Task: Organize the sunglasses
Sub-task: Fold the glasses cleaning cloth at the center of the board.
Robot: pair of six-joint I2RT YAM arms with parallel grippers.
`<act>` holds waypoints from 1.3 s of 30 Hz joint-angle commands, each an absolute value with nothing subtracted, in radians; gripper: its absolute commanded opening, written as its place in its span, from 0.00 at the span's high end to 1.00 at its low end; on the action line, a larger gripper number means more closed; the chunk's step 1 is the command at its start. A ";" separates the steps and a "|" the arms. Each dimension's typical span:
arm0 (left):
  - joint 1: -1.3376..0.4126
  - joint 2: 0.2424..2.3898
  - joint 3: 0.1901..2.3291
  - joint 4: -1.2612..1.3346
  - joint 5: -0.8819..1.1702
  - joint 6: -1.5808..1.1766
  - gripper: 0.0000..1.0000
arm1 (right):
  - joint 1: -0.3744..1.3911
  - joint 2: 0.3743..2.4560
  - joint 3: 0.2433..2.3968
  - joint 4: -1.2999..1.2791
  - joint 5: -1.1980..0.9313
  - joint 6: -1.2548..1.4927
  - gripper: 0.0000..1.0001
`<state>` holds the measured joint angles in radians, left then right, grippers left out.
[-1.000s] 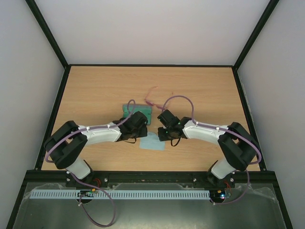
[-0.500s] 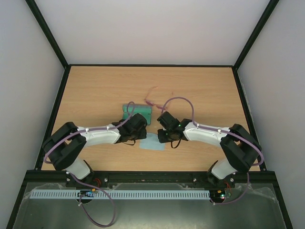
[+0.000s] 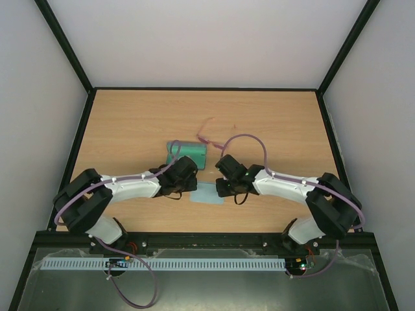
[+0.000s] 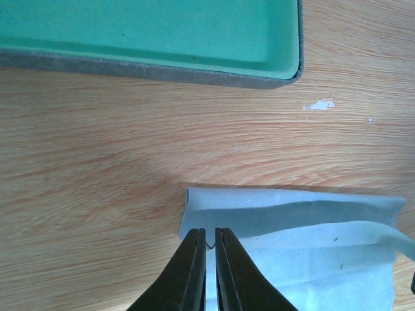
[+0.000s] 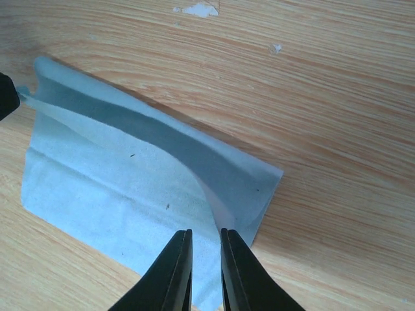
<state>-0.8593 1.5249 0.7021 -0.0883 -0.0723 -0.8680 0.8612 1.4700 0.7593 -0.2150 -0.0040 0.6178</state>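
Note:
The sunglasses [image 3: 205, 136], thin pinkish-red wire frames, lie on the table just beyond the right end of the open grey-blue case [image 3: 187, 153] with green lining. They show in neither wrist view. A light-blue cloth [image 3: 207, 194] lies in front of the case. My left gripper [image 3: 192, 188] is shut on the cloth's left end [image 4: 311, 259], fingertips [image 4: 209, 230] pinching a raised edge. My right gripper [image 3: 221, 188] is shut on the same raised edge at the cloth's right end [image 5: 97, 181], fingertips [image 5: 206, 232]. The held edge arches over the rest of the cloth.
The case's grey rim [image 4: 162, 70] lies a little beyond the cloth in the left wrist view. Small white chips [image 4: 320, 104] mark the wood. Black frame rails [image 3: 78, 155] border the table on all sides.
Both grippers have moved toward the near edge of the table, drawing the cloth's held edge with them. The cloth now looks narrower and partly folded over itself.

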 commanded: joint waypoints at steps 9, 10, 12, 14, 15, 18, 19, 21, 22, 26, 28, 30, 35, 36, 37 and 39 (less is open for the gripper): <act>-0.871 1.429 0.635 -0.122 -0.085 -0.878 0.91 | 0.874 1.395 0.704 -0.282 0.009 0.631 0.86; -0.871 1.419 0.630 -0.126 -0.086 -0.880 0.91 | 0.873 1.388 0.698 -0.283 0.009 0.631 0.86; -0.871 1.395 0.618 -0.140 -0.090 -0.883 0.91 | 0.875 1.372 0.689 -0.290 0.011 0.631 0.85; -0.871 1.374 0.615 -0.161 -0.091 -0.882 0.90 | 0.874 1.353 0.685 -0.301 0.022 0.658 0.81; -0.871 1.361 0.618 -0.175 -0.091 -0.880 0.89 | 0.874 1.346 0.686 -0.310 0.030 0.661 0.76; -0.870 1.313 0.622 -0.226 -0.093 -0.870 0.71 | 0.874 1.325 0.687 -0.328 0.056 0.677 0.67; -0.868 1.295 0.624 -0.240 -0.094 -0.866 0.62 | 0.873 1.320 0.690 -0.330 0.071 0.684 0.66; -0.857 1.266 0.636 -0.272 -0.098 -0.853 0.52 | 0.866 1.326 0.702 -0.335 0.091 0.693 0.65; -0.846 1.252 0.644 -0.285 -0.098 -0.846 0.51 | 0.855 1.335 0.709 -0.334 0.093 0.694 0.66; -0.788 1.229 0.643 -0.292 -0.058 -0.811 0.74 | 0.810 1.385 0.728 -0.300 0.065 0.692 0.73; -0.765 1.232 0.640 -0.290 -0.042 -0.799 0.93 | 0.802 1.412 0.746 -0.288 0.054 0.686 0.77; -0.750 1.242 0.639 -0.286 -0.029 -0.792 0.96 | 0.798 1.442 0.767 -0.284 0.056 0.681 0.78; -0.734 1.266 0.634 -0.258 -0.009 -0.787 0.96 | 0.795 1.504 0.818 -0.277 0.043 0.660 0.83; -0.732 1.270 0.633 -0.252 -0.005 -0.787 0.96 | 0.796 1.515 0.831 -0.276 0.039 0.656 0.83; -0.731 1.272 0.634 -0.249 -0.004 -0.788 0.96 | 0.795 1.525 0.838 -0.277 0.036 0.653 0.83; -0.729 1.276 0.636 -0.247 0.000 -0.787 0.97 | 0.795 1.536 0.846 -0.281 0.035 0.650 0.83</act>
<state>-0.7383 1.2613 0.6235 -0.2543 -0.0208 -0.8032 0.7986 1.5074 0.8108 -0.2592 0.0444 0.6678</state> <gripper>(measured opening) 0.039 0.172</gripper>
